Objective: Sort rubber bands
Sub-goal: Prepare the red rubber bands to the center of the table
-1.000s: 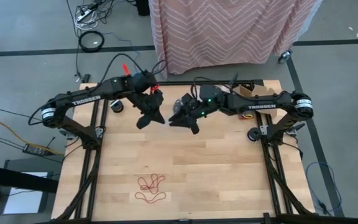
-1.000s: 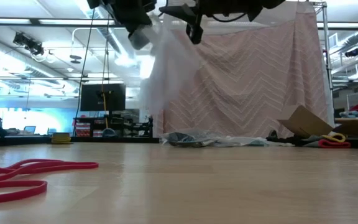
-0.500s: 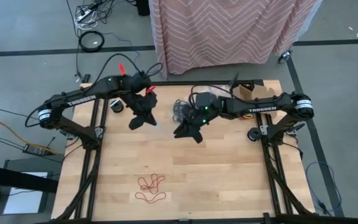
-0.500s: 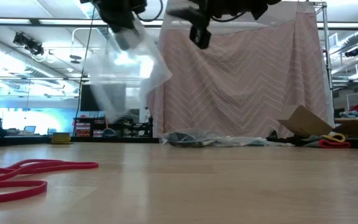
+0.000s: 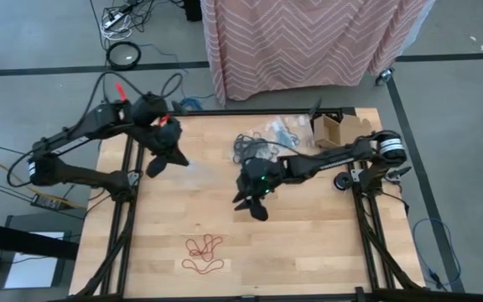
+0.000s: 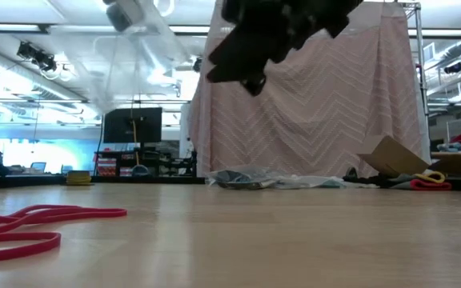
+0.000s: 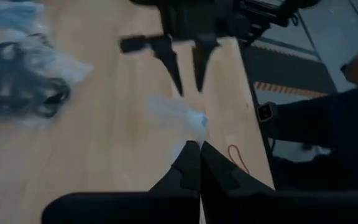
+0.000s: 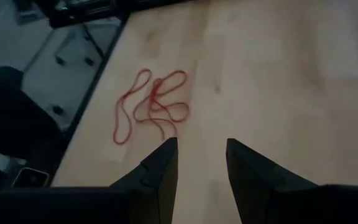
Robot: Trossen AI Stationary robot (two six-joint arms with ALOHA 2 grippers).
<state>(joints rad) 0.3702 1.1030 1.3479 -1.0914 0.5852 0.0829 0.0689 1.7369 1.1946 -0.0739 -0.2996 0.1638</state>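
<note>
Even, bright overhead light; soft shadows on the table (image 5: 309,226). Low view: ceiling lights (image 6: 166,76) glare, near tabletop blurs. Both wrist views are soft, slightly smeared.

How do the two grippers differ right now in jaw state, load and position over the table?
The left gripper is shut on a clear plastic bag; the right gripper is open and holds nothing. The left gripper hangs by the table's far left corner, while the right gripper is near mid-table, pointing toward the red rubber bands. Both are raised above the table.
</note>
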